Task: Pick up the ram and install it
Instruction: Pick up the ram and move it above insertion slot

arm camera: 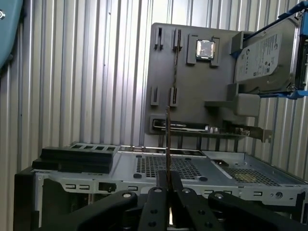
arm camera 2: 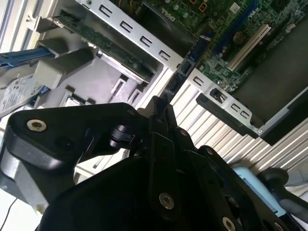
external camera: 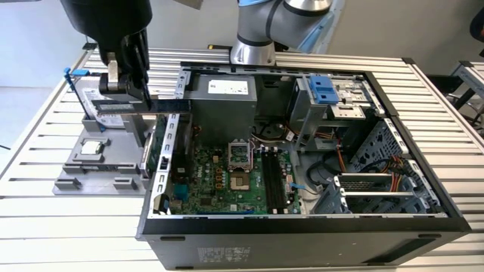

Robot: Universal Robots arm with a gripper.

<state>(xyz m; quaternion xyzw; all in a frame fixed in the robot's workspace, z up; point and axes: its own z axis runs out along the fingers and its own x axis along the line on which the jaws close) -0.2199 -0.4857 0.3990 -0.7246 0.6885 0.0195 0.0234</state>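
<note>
We find the claw (external camera: 130, 97) clenched on the ram (external camera: 165, 105); the stick is pinched between the fingertips and projects beyond them, seen edge-on in the first wrist view. In the exterior view, claw and ram hang above the grey tray (external camera: 113, 163), beside the open case (external camera: 302, 225) on the exterior view's left; the motherboard's black slots (external camera: 274, 181) lie well apart from the ram; case and tray stand on the slatted desk (external camera: 45, 226).

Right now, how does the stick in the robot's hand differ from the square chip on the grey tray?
The ram is long, slim and dark; the CPU chip is small, square and silvery. The ram is clamped in the hand, off the tray; the CPU chip lies flat on the grey tray.
</note>
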